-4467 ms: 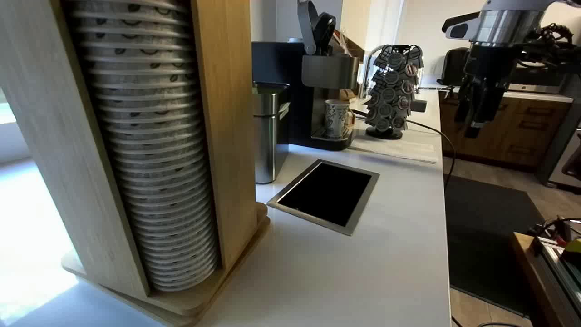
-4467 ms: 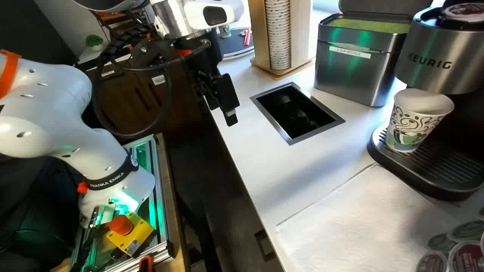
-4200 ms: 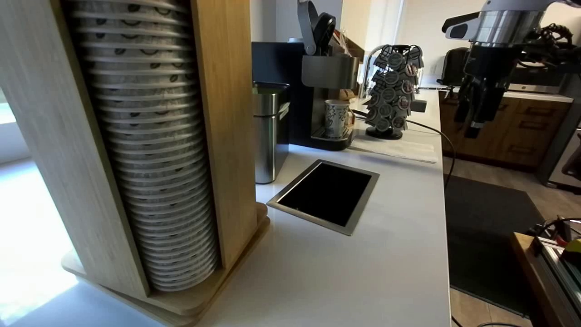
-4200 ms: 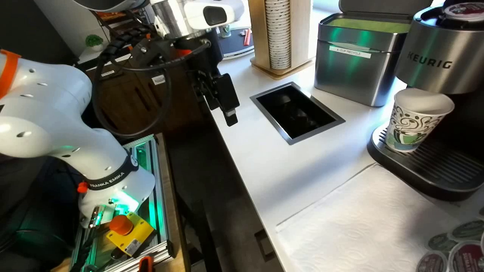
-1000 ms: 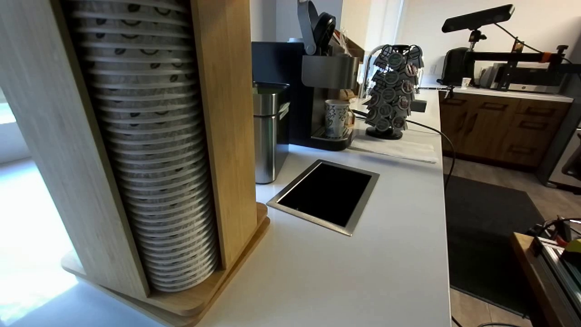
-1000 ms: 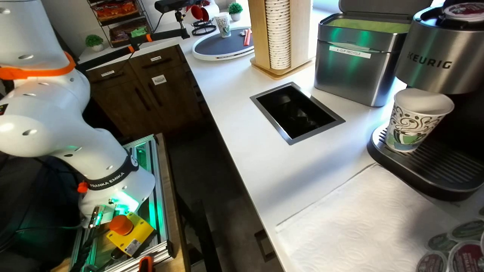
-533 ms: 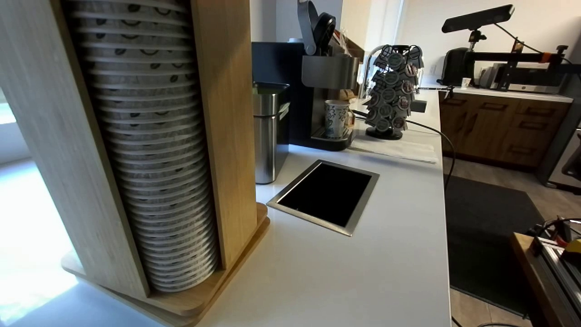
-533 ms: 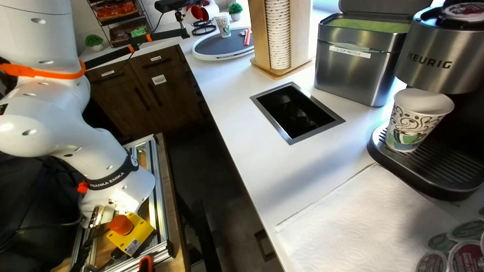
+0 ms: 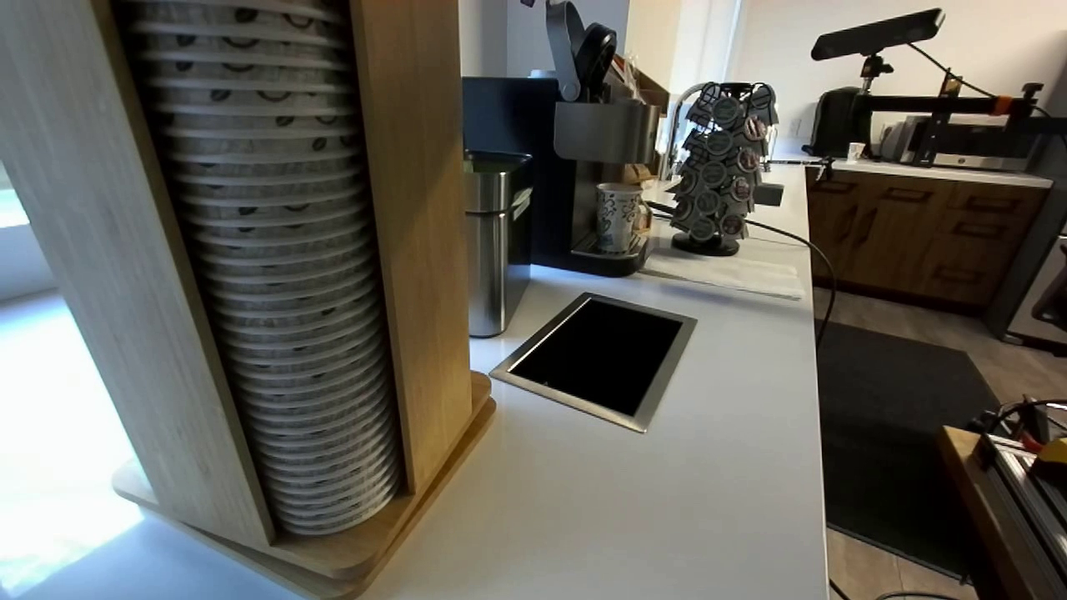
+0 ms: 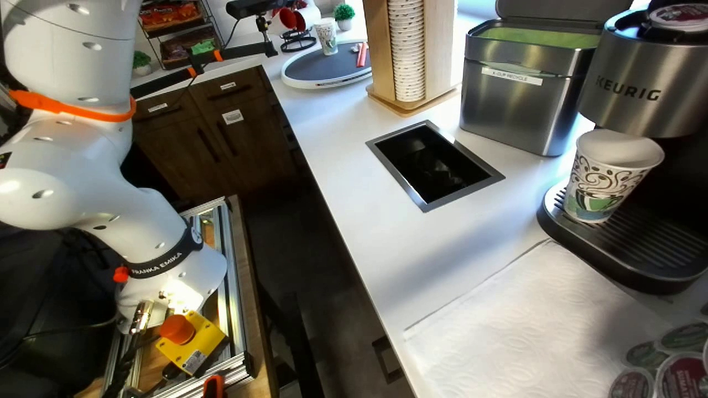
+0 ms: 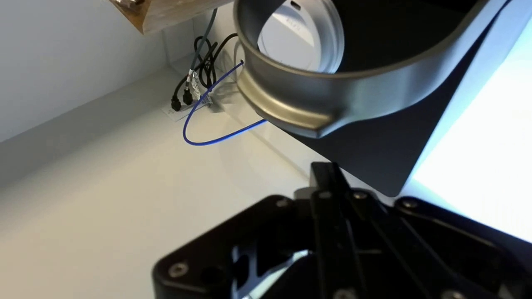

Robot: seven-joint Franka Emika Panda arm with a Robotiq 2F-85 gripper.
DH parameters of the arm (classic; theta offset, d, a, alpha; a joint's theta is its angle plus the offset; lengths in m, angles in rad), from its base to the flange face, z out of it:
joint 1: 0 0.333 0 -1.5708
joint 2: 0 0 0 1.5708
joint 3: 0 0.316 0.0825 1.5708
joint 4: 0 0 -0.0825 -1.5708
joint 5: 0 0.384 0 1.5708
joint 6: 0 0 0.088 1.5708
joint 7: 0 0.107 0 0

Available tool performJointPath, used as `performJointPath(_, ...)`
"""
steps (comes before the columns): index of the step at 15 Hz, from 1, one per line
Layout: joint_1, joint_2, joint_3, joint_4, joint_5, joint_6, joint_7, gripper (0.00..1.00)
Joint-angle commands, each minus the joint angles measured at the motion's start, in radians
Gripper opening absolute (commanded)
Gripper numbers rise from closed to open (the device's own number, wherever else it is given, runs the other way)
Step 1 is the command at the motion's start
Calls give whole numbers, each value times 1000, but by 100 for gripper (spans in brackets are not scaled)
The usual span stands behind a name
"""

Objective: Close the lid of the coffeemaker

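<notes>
Squeezed against each other, the two fingers of the gripper (image 11: 328,168) poke up from the bottom of the wrist view.

A long white counter (image 10: 381,237) is the biggest thing. Beside it stands the white arm (image 10: 72,182), which goes out of the top of an exterior view. A wooden rack (image 9: 421,208) full of cups (image 9: 267,250) is big and close in an exterior view, and there it hides part of the bin (image 10: 514,110). On the counter, in both exterior views, is the coffeemaker (image 10: 647,83). The bin is near it on one side, with its top up. On the other side is a stand (image 9: 707,245) full of pods (image 9: 714,173). White paper (image 10: 531,326) lies just beside the coffeemaker. A dark hole (image 10: 434,163) is set in the counter near the bin.

The lid (image 9: 564,46) is at the top of the coffeemaker, standing up. In the wrist view, a white disc (image 11: 286,45) shows through its grey hoop. A cup (image 10: 605,171) stands upright on the black tray (image 10: 658,243). A red pod (image 10: 681,15) shows at the coffeemaker's top. A tiny dark tip (image 9: 527,2) peeks in by the lid, too small to tell what it is.

In the wrist view, the fingers touch each other, and a gap shows between their ends and the hoop.
</notes>
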Motion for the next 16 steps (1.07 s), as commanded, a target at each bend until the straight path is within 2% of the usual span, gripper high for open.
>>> performJointPath(1, 1, 68, -27, 93, -23, -1, 18, 0)
performJointPath(9, 18, 89, -80, 122, -49, -57, 1, 0)
performJointPath(16, 51, 61, -107, 123, -69, -209, -50, 0)
